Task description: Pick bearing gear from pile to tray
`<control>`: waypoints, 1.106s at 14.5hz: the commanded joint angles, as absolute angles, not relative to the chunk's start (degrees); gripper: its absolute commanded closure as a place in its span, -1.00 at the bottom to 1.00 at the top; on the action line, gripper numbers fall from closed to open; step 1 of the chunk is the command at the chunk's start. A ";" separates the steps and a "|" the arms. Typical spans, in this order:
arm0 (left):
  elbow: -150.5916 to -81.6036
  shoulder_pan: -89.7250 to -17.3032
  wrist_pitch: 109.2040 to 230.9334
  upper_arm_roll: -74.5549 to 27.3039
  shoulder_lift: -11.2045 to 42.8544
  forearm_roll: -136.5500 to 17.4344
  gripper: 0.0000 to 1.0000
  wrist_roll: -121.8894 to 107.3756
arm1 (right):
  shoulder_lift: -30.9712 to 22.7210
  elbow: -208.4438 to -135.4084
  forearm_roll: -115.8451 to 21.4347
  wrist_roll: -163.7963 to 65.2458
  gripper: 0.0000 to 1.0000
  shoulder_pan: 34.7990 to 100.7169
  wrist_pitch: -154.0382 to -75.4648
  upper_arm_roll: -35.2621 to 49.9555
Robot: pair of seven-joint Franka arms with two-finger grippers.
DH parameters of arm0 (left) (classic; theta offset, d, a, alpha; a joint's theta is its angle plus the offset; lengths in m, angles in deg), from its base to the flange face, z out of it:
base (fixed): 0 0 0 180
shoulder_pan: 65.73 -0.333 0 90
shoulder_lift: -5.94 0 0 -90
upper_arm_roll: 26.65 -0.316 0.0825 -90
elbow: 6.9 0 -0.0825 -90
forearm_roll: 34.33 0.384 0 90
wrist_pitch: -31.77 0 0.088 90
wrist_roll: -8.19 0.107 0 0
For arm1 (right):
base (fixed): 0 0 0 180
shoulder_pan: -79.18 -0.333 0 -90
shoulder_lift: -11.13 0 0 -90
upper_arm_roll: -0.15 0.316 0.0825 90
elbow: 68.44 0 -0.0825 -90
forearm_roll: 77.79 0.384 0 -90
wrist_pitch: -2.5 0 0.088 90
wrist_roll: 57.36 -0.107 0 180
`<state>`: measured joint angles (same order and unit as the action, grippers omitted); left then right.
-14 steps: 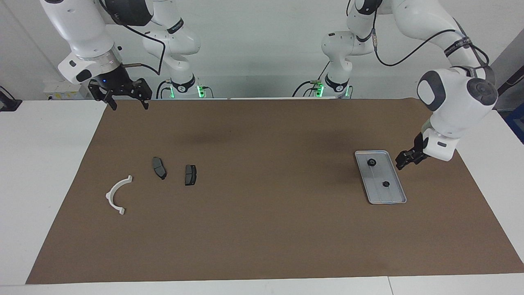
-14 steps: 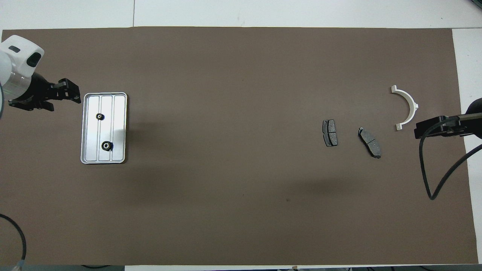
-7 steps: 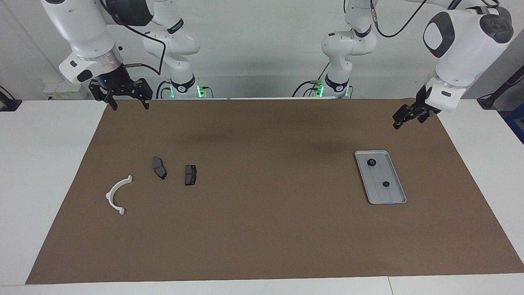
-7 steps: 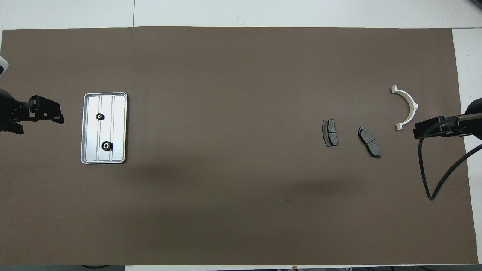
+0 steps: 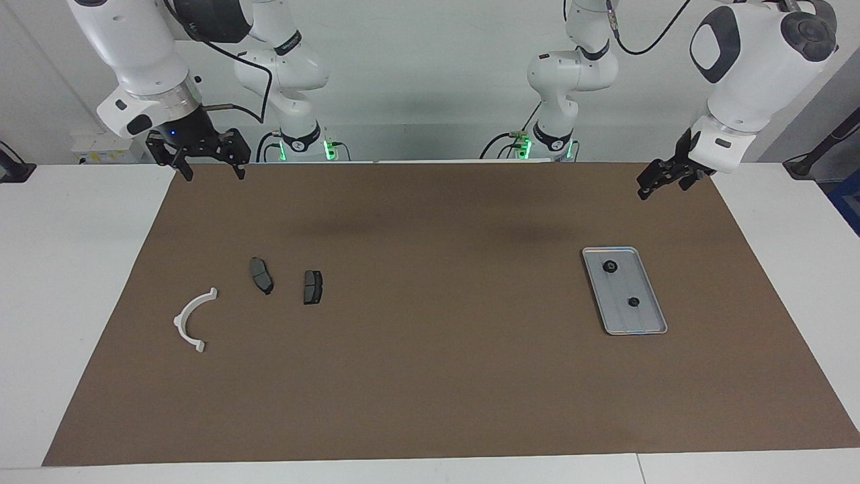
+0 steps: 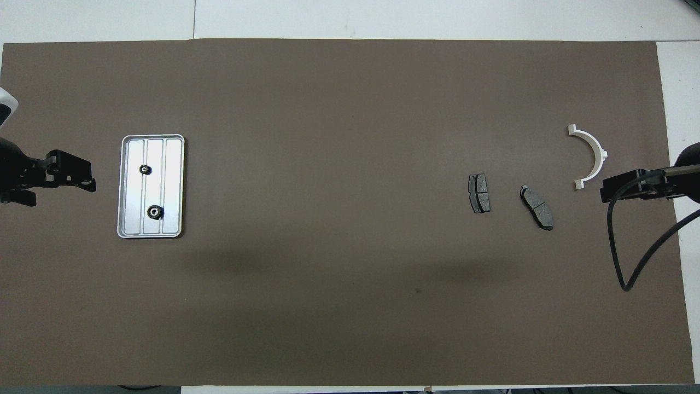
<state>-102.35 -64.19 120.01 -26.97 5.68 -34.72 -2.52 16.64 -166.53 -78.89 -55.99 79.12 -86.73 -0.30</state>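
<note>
The silver tray [image 5: 646, 321] lies toward the left arm's end of the brown mat, and two small black bearing gears [image 5: 610, 267] [image 5: 633, 302] rest in it. In the overhead view the tray [image 6: 174, 186] shows both gears [image 6: 144, 169] [image 6: 156, 212]. The pile toward the right arm's end holds a white arc bracket [image 5: 181, 317] and two dark brake pads [image 5: 261, 275] [image 5: 312, 286]; I see no black round pieces there. My left gripper [image 5: 649, 187] is open and empty, raised over the mat beside the tray. My right gripper [image 5: 210, 173] is open and waits raised over the mat's end.
The brown mat [image 5: 430, 376] covers most of the white table. A black cable [image 6: 629, 257] hangs from the right arm over the mat's edge. The bracket [image 6: 599, 150] and the pads [image 6: 479, 193] [image 6: 537, 207] lie apart from each other.
My left gripper has risen from beside the tray and drawn back toward the robots. Both gears stay in the tray. The right arm has not moved.
</note>
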 commanded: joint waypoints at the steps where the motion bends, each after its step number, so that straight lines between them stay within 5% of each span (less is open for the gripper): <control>1: -103.93 -63.18 119.66 -27.62 4.09 -34.51 -1.00 -2.45 | 18.25 -168.54 -77.71 -56.04 -1.00 79.89 -87.86 0.15; 16: -103.84 -63.09 120.45 -27.71 4.09 -34.51 -1.00 -2.80 | 18.25 -168.55 -77.71 -55.96 -1.00 79.97 -87.77 0.15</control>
